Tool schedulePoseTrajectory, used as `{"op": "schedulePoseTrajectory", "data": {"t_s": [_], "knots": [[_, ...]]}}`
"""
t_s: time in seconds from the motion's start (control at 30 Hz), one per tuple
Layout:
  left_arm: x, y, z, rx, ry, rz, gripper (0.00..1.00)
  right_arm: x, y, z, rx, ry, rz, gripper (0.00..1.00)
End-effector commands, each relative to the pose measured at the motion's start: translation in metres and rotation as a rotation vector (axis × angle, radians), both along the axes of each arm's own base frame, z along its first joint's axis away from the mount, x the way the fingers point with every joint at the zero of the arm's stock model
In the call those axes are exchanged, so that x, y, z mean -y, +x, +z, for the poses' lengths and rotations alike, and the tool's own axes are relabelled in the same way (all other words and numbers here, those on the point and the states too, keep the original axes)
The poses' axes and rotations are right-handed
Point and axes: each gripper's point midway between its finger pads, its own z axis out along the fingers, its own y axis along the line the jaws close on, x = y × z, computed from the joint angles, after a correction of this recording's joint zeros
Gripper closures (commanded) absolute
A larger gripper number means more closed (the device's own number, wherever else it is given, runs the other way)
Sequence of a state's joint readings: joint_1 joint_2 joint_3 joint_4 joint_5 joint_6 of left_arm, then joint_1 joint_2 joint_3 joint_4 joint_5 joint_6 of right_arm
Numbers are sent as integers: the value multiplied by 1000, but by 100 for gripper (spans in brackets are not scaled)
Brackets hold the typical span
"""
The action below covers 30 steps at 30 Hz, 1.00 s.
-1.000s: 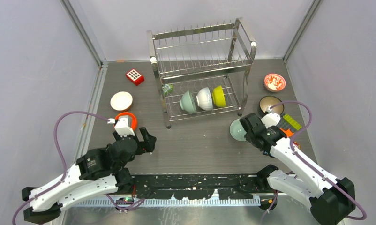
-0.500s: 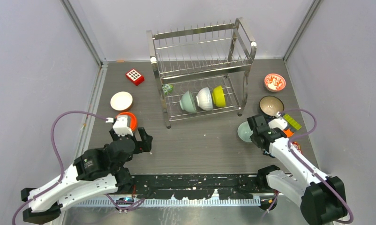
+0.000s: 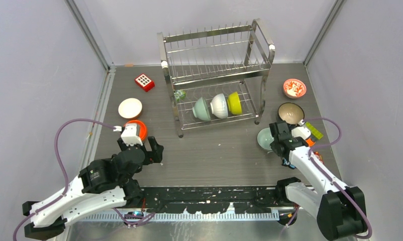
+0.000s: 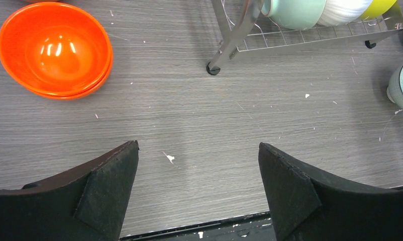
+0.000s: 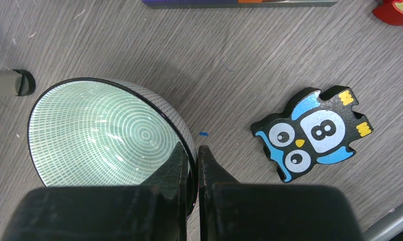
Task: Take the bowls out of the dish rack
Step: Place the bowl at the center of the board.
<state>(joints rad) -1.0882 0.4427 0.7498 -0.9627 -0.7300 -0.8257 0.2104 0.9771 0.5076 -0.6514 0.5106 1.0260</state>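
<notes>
The jaws of the right gripper are clamped on the rim of a pale teal bowl, just beside a foot of the dish rack. The jaws of the left gripper are wide apart over the surface, near an orange bowl. Three more bowls stand on edge on the rack's bottom shelf.

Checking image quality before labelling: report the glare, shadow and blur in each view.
Top external view: even, soft light, everything sharp, mild glints on the dish rack. Left wrist view: white glare spots inside the orange bowl. Right wrist view: reflections streak the teal bowl; the right tool, close to the lens, looks soft and dark, while the owl piece is crisp.
</notes>
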Motion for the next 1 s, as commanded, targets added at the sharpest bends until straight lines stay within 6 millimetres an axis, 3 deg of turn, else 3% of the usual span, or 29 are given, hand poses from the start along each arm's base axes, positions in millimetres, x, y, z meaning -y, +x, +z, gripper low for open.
{"op": "schedulePoseTrajectory", "data": {"t_s": [0.0,0.5,0.97], "knots": [[-3,3,7,21,-9,22,9,5,10,5,77,8,-49,99],[-1,5,3,15,9,29,9,10,10,-8,78,36,-143,99],[-5,5,4,20,4,45,9,26,-10,-4,73,95,-241,99]]}}
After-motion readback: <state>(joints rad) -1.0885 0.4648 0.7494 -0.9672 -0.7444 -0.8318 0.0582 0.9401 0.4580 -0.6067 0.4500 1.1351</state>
